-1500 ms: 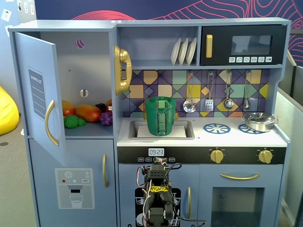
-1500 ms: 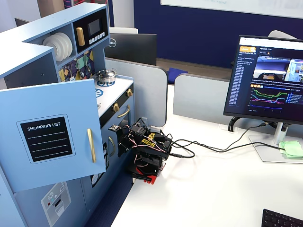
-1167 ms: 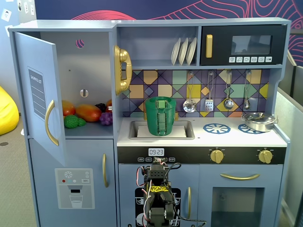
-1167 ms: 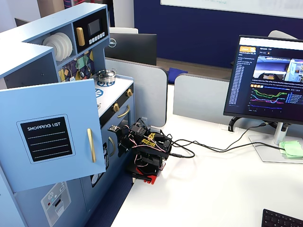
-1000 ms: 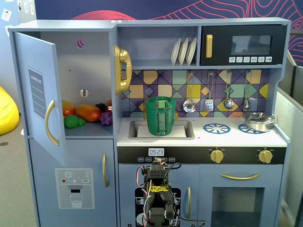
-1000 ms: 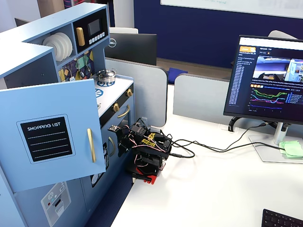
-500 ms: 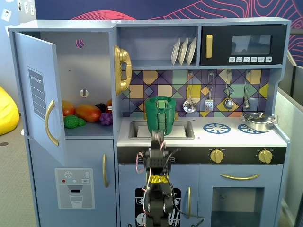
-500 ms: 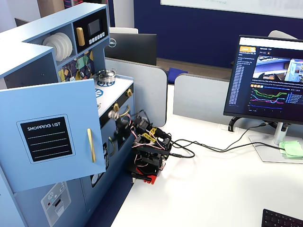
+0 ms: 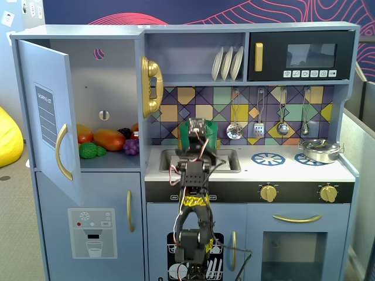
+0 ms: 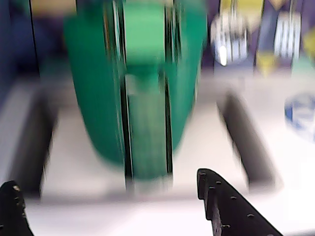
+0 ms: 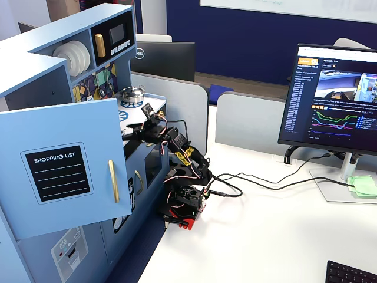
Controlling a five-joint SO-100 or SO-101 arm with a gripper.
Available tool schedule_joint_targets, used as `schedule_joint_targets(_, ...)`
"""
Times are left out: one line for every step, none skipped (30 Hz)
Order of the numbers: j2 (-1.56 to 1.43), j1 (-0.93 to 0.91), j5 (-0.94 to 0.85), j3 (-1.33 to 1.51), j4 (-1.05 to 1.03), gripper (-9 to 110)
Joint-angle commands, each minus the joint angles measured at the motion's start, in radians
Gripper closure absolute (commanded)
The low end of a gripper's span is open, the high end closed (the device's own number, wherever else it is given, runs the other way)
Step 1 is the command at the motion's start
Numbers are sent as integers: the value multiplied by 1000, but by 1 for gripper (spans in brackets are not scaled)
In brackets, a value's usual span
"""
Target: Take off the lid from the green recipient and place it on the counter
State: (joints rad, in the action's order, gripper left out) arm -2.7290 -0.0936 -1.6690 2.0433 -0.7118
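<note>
The green recipient [image 10: 98, 83] stands upright in the sink cut-out, blurred in the wrist view, its lighter green strap [image 10: 146, 132] facing me. It also shows in a fixed view [image 9: 188, 133], mostly behind the arm's wrist. Its top is cut off by the wrist view's upper edge, so the lid cannot be made out. My gripper [image 10: 110, 199] is open and empty, low and just in front of the recipient, with one finger [image 10: 11, 209] at the left and one finger [image 10: 224, 206] at the right of the strap. The counter [image 9: 293, 171] is pale grey-white.
A silver pan [image 9: 319, 151] sits on the right burner, and a blue burner ring [image 9: 268, 158] lies beside the sink [image 9: 231, 162]. Utensils [image 9: 259, 126] hang on the back wall. The fridge door [image 9: 53, 117] stands open at the left. The arm's base [image 11: 179, 203] stands on a desk.
</note>
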Motion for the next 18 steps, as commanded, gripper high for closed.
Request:
schedule_joint_targets(106,-9,-15,-137,91,59)
schedule_joint_targets(130,-9,-17,-153,109,59)
schedule_joint_targets(155,-11,-21,-169,127,59)
schedule_joint_targets(181,-14,-23,-186,143,59)
schedule_joint_targets(204,-14,-23,-204,155,60)
schedule_joint_targets(229,-14,-25,-219,164,60)
schedule_joint_targets(250,-11,-25,-233,178,60)
schedule_joint_targets(272,-9,-28,-245,192,60)
schedule_joint_targets(293,-9,-37,-258,202,61)
schedule_joint_targets(314,-9,-41,-268,215,61)
schedule_joint_targets(336,-9,-41,-281,229,61)
schedule_joint_targets(359,-9,-43,-296,235,61)
schedule_joint_targets(382,-9,-44,-316,238,61)
schedule_joint_targets(407,-11,-46,-333,245,61)
schedule_joint_targets(430,-11,-49,-351,258,62)
schedule_joint_targets(453,-11,-52,-371,265,62)
schedule_joint_targets(476,-11,-52,-391,268,62)
schedule_joint_targets(495,-12,-52,-413,268,62)
